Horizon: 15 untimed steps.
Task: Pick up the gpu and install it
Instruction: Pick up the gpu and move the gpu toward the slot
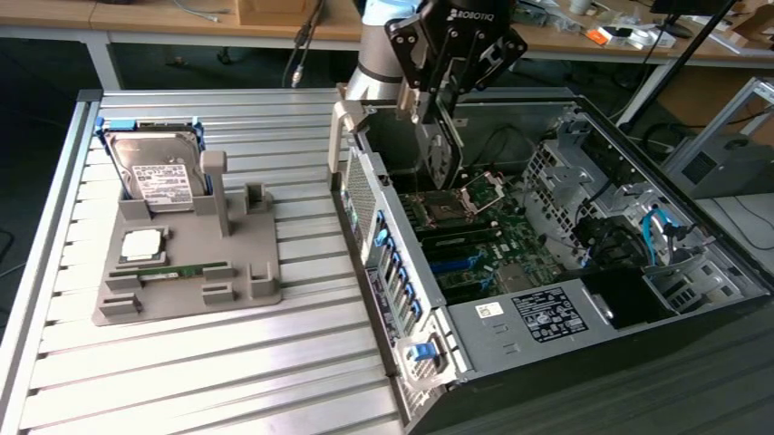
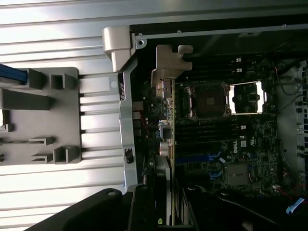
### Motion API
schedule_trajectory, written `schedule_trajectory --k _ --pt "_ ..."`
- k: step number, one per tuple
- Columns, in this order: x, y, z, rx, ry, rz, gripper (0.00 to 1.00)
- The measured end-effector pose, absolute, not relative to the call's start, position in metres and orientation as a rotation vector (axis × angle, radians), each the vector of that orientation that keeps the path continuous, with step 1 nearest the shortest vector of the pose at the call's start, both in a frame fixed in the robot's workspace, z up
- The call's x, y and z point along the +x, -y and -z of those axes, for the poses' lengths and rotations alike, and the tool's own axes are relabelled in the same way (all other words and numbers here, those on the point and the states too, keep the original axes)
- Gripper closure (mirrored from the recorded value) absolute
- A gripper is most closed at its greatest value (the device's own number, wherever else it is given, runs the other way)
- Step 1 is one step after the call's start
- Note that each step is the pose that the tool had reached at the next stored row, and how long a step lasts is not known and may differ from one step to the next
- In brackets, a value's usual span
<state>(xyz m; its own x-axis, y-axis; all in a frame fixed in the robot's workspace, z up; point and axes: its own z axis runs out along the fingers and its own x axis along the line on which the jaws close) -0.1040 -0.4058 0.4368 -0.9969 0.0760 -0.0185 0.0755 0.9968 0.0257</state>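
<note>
The word "ROBOTIQ" is written in white on the black gripper [image 1: 436, 104]. In the wrist view, "DELL" is printed on the main board [image 2: 255, 130] inside the computer case [image 1: 362, 195]. The hard drive [image 1: 155, 172] has a white label, but its words are too small to read. The open case sits on a silver table [image 1: 242, 362] with ridges, beside a gray holder [image 1: 181, 299]. Wooden desks [image 1: 158, 14] stand behind. The arm [image 1: 377, 54] reaches down over the case. The gripper pinches the gpu [image 1: 438, 154], which hangs upright above the board.
</note>
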Motion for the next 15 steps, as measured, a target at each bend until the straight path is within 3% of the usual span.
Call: schedule_trajectory --k 15 --pt "-0.092 0.407 -0.434 0.118 -3.120 -0.033 0.73"
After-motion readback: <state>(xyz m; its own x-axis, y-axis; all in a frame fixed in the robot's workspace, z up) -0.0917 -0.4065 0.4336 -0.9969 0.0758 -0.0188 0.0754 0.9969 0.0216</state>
